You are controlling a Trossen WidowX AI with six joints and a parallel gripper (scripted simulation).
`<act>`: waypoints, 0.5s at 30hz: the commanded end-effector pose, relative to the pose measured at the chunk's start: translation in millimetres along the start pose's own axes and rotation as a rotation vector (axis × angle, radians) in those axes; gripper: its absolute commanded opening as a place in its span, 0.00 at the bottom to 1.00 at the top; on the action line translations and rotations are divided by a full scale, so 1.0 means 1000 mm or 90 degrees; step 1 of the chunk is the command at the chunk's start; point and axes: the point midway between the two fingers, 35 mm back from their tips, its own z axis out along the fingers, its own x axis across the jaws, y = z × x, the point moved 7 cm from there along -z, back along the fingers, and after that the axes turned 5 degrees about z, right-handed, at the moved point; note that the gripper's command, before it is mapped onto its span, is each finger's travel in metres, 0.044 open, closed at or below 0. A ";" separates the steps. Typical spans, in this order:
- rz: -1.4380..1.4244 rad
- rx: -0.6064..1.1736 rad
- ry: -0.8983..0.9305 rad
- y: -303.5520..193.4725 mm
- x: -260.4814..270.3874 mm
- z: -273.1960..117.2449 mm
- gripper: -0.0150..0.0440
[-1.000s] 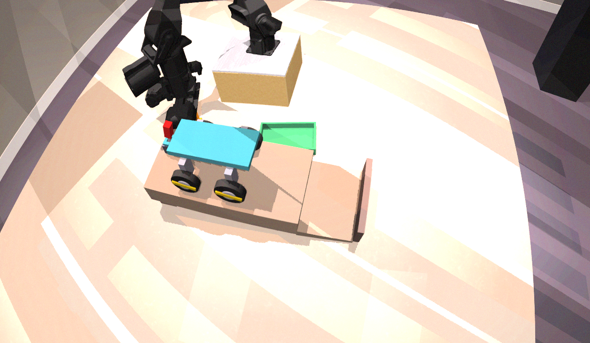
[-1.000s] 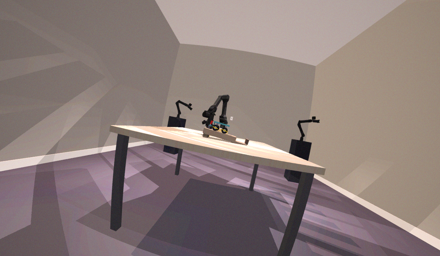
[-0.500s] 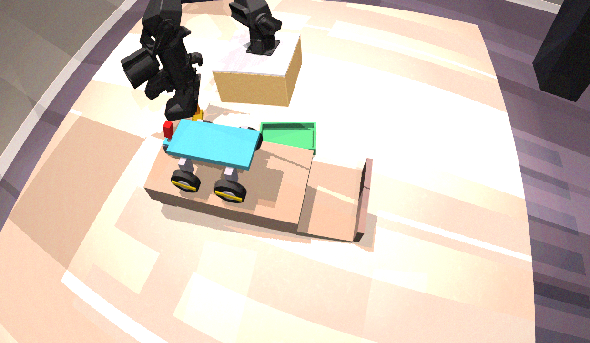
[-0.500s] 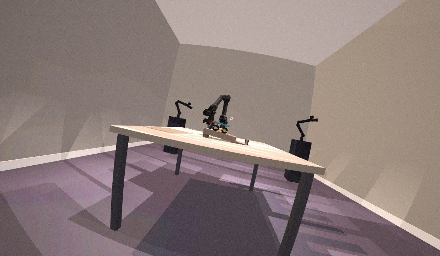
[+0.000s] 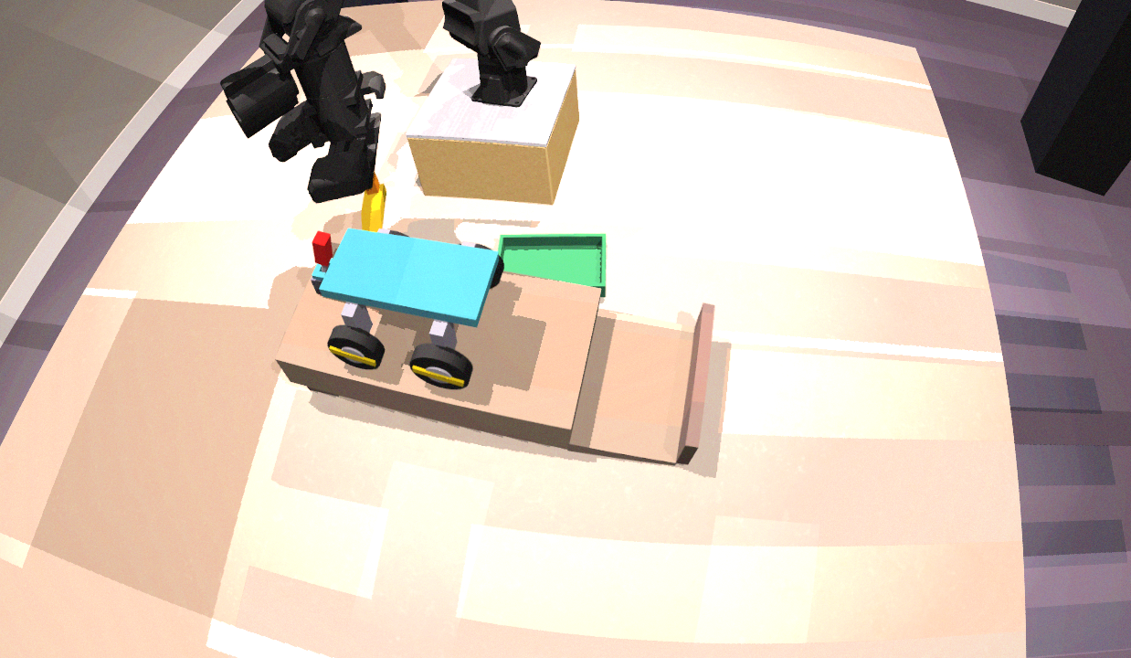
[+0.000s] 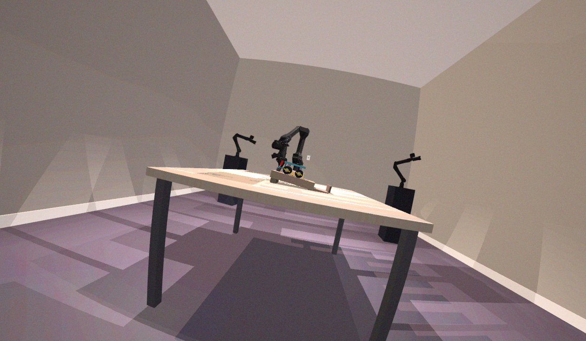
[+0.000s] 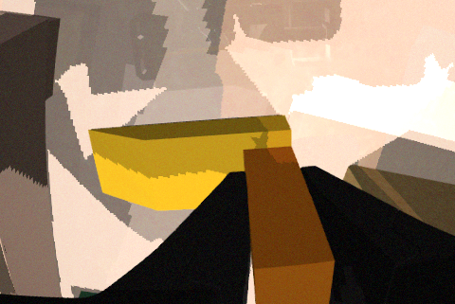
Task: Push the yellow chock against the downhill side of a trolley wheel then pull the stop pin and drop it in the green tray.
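My gripper (image 5: 371, 183) (image 7: 272, 185) is shut on the orange handle of the yellow chock (image 5: 373, 211) (image 7: 175, 152). It holds the chock behind the ramp's uphill part, beyond the trolley, seemingly off the table; its rubber base is hidden. The cyan trolley (image 5: 406, 274) (image 6: 295, 165) stands near the uphill end of the wooden ramp (image 5: 561, 352) (image 6: 302, 183). Its two near wheels show fully; the far ones are mostly hidden. The red-headed stop pin (image 5: 322, 249) (image 6: 281, 162) is upright at the trolley's uphill end. The green tray (image 5: 553, 266) is empty, behind the ramp's downhill part.
The arm's base stands on a box with a white top (image 5: 483, 167) at the back. A low end board (image 5: 698, 384) (image 6: 329, 189) crosses the foot of the ramp. The trolley's deck lies close in front of the held chock. Two other arms on black pedestals stand beyond the table.
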 end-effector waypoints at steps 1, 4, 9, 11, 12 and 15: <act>-0.002 -0.007 0.010 0.001 0.001 -0.016 0.25; -0.002 -0.007 0.010 0.001 0.001 -0.025 0.25; -0.002 -0.007 0.010 0.001 0.001 -0.038 0.25; -0.002 -0.007 0.010 0.001 0.001 -0.044 0.25; -0.002 -0.008 0.010 0.001 0.002 -0.047 0.25; -0.002 -0.008 0.010 0.002 0.002 -0.055 0.25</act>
